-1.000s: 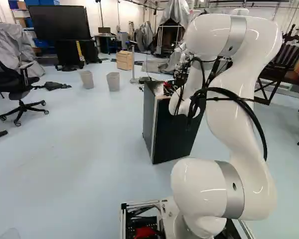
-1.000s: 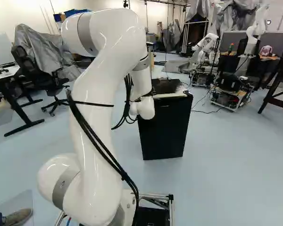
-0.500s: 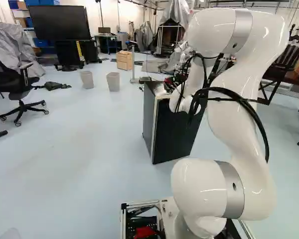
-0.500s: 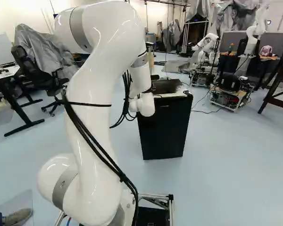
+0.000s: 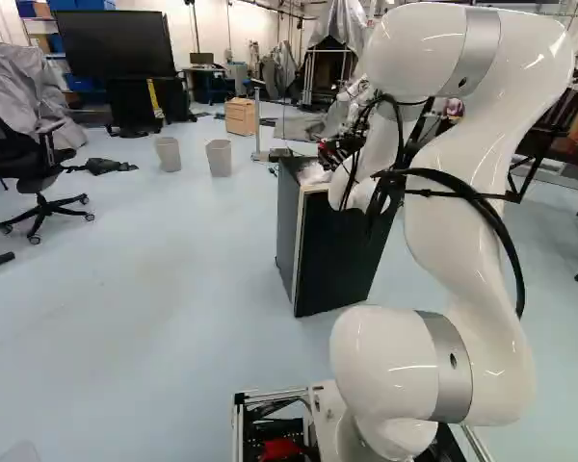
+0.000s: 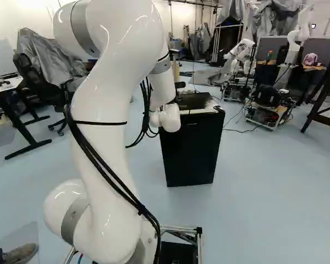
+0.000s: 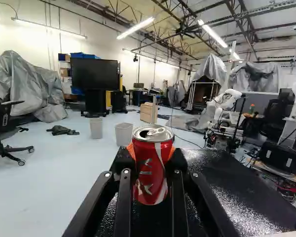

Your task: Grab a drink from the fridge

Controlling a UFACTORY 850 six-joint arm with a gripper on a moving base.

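Glossy white arm [image 5: 443,241], grey joint bands [image 5: 454,366], black cables [image 6: 142,209]; black 2-fingered hand [image 5: 329,151], orange pads [image 7: 131,150]

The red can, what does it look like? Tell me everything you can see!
The can is red with white and pale marks on its side. It looks like shiny metal, with a round silver rim and a pull tab on its lid. It stands upright between the two black fingers of the claw, and their orange pads press it from both sides. Behind and below it is the speckled black top of the fridge; I can't tell if they touch.
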